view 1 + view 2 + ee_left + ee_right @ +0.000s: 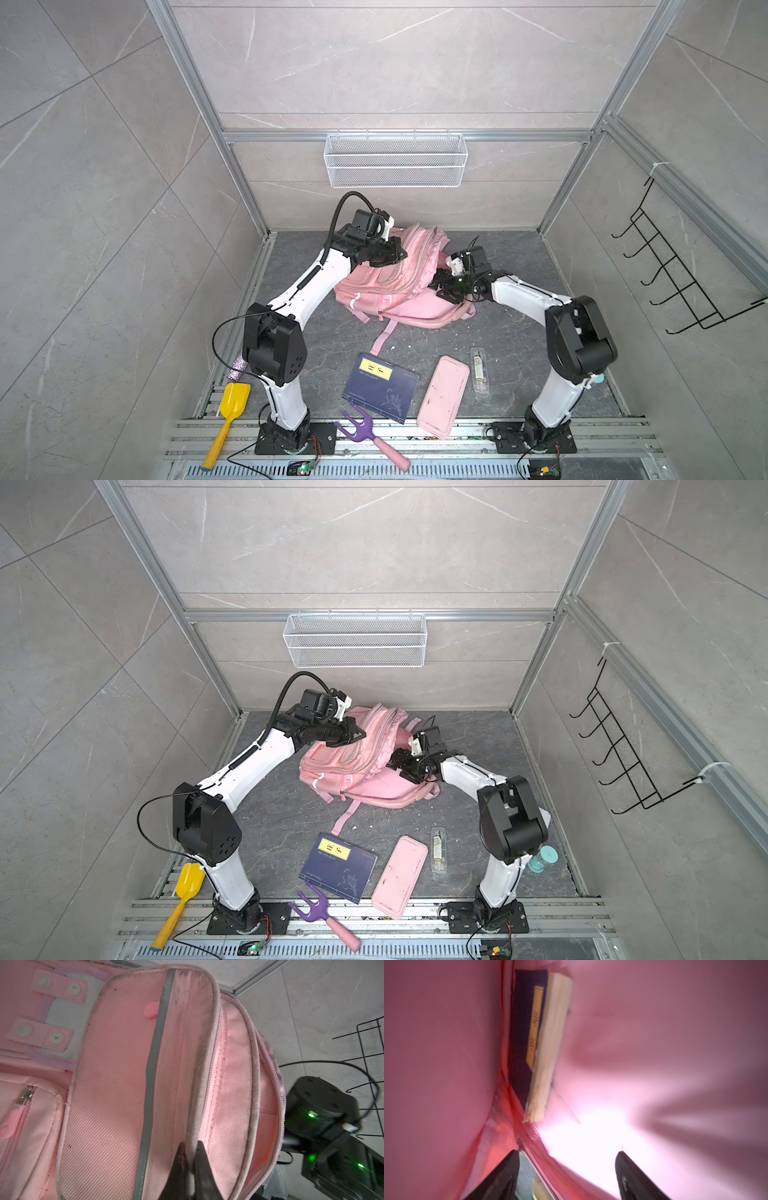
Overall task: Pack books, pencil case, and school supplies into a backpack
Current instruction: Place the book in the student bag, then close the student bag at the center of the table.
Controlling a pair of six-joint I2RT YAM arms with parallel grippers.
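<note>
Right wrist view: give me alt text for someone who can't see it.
A dark navy book with a yellow label sits against the lining inside the pink backpack, pale page edges showing. The right gripper points toward it, jaws wide apart, gripping nothing.

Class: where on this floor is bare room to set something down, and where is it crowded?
Bare: the strip between the backpack and the pencil case, and the far corner behind the right arm. Crowded: the book, fork, pencil case and packet lie close together along the front.
</note>
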